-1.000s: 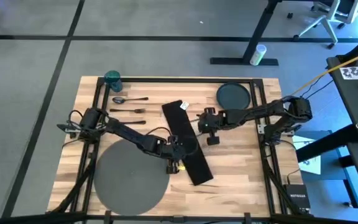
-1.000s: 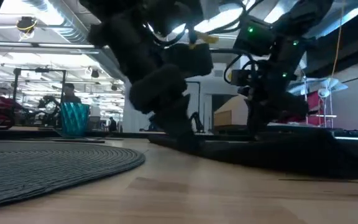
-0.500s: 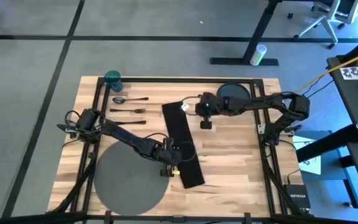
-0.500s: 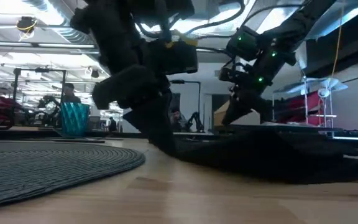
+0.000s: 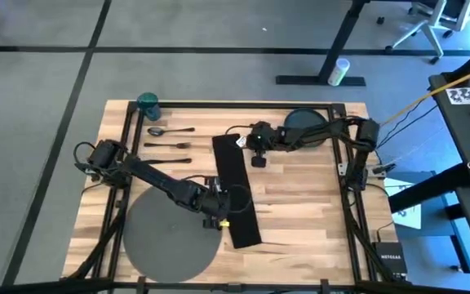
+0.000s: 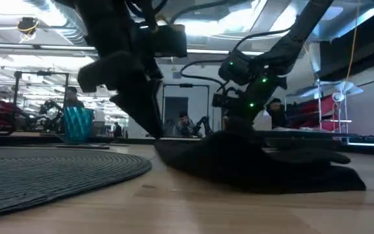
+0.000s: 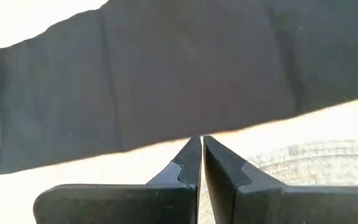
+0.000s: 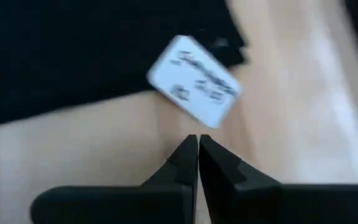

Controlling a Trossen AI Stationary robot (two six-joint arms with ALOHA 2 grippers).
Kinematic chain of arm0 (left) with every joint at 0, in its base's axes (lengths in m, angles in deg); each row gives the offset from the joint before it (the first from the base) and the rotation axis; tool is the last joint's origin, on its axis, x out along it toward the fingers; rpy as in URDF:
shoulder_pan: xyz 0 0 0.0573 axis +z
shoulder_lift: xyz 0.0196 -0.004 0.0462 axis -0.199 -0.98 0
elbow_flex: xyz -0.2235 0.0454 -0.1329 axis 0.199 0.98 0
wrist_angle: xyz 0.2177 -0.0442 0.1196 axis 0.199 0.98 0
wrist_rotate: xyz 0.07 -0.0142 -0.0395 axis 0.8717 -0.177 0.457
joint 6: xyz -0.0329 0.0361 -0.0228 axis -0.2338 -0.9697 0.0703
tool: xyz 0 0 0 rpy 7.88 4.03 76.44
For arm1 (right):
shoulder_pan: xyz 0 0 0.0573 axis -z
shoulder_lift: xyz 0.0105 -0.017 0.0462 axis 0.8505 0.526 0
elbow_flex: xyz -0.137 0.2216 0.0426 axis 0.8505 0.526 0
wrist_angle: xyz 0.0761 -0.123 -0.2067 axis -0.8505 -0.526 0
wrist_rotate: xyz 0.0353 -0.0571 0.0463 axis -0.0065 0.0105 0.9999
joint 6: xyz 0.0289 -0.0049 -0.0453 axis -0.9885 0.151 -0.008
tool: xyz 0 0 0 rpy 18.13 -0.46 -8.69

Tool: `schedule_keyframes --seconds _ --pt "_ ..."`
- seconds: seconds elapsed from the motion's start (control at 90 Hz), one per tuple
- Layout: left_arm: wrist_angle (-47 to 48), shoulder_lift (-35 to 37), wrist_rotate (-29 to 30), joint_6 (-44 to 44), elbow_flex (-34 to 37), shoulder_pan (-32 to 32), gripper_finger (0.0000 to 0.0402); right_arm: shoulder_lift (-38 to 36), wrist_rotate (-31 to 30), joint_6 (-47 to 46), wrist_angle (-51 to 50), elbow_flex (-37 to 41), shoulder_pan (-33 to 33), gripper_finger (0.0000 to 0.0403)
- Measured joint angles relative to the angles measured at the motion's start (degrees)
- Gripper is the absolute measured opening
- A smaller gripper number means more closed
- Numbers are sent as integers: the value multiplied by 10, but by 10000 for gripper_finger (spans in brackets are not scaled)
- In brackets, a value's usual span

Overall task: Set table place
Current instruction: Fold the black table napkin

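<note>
The black napkin (image 5: 237, 192) lies as a long strip on the table (image 5: 300, 204), its white tag (image 8: 194, 87) at the far end. My left gripper (image 7: 201, 139) is shut at the napkin's left long edge, beside the grey mat (image 5: 170, 233). My right gripper (image 5: 257, 160) is shut over bare wood just short of the tag and touches nothing. The dark plate (image 5: 304, 122) sits far right. The teal cup (image 5: 148, 102), spoon (image 5: 170, 131) and fork (image 5: 168, 145) lie far left. My left gripper pinches the napkin's left long edge (image 7: 185, 138) between its two fingertips, about two thirds of the way toward the near end. The fingers come from above, slanting in from the table's left. The napkin rests on the table, bunched a little in the low view.
Black frame rails (image 5: 339, 163) run along the table's left, right and far sides. A stretch of bare wood (image 5: 300, 204) lies right of the napkin. People and benches show in the room behind the table in the low view.
My left gripper has gone toward the table's left edge, dragging the napkin's near end with it; the tagged far end stayed, so the strip now lies straighter. My right gripper has moved from the table's middle toward the far edge and left, to beside the tag.
</note>
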Motion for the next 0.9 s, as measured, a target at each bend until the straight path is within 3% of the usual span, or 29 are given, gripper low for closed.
schedule_keyframes --seconds 0.167,0.478,0.744,0.9 --pt "3 0 13 2 0 -1 0 2 -31 -4 23 0 1 0" --pt "0 0 27 4 -1 8 0 49 -3 -29 69 -2 1 0" --pt "2 0 27 8 -1 10 0 43 52 -42 69 -1 2 0" --pt "2 1 27 10 -1 11 0 33 130 -45 65 0 1 0"
